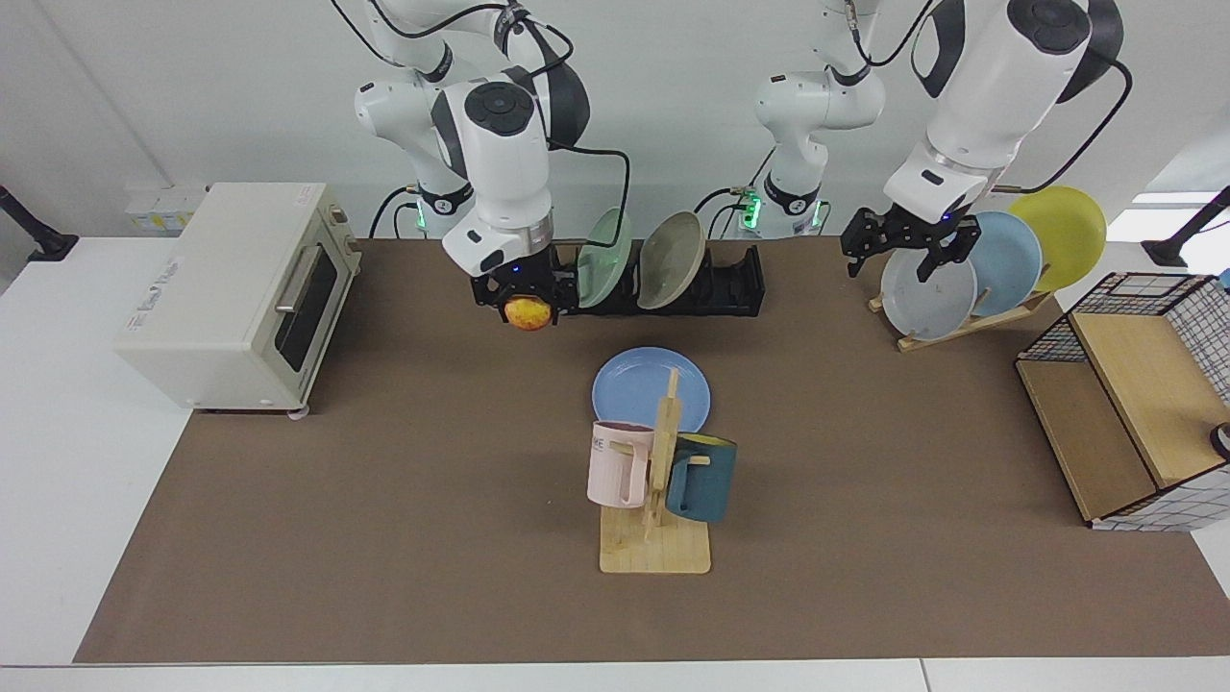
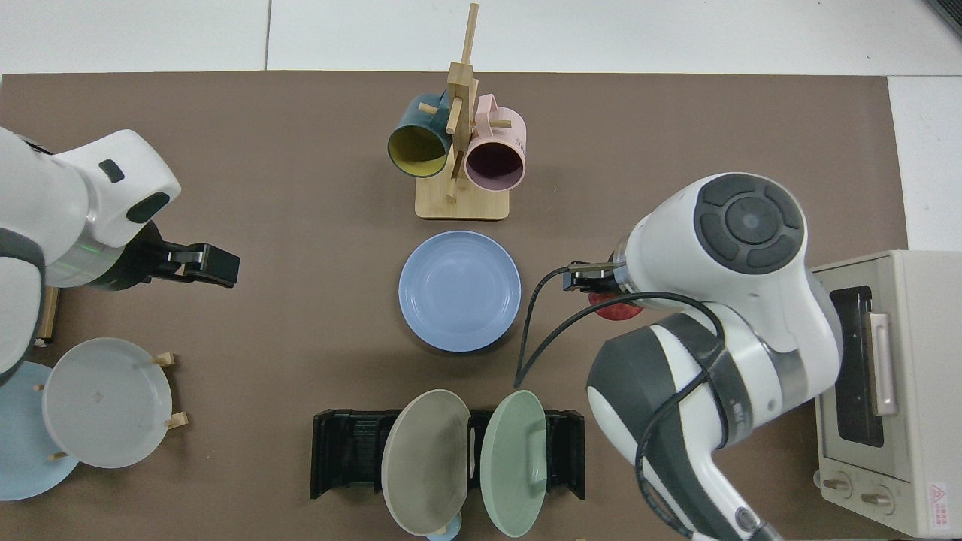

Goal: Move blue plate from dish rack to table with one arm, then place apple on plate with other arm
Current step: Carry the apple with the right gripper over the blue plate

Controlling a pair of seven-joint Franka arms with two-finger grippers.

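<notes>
The blue plate (image 1: 634, 384) (image 2: 459, 291) lies flat on the brown mat of the table (image 1: 384, 500), just behind the mug tree. The black dish rack (image 1: 732, 284) (image 2: 346, 451) holds a green and a beige plate. My right gripper (image 1: 525, 308) is shut on the apple (image 1: 527, 314) and hangs in the air in front of the rack's end, short of the plate. From above, only a red edge of the apple (image 2: 615, 309) shows under the wrist, beside the plate's rim. My left gripper (image 1: 896, 248) (image 2: 218, 267) is open, empty and raised by the wooden plate stand.
A wooden mug tree (image 1: 655, 481) with a pink and a dark blue mug stands in front of the plate. A toaster oven (image 1: 231, 288) sits at one end. The wooden stand (image 1: 971, 319) carries grey, pale blue and yellow plates. A wire-and-wood shelf (image 1: 1134, 413) is beyond it.
</notes>
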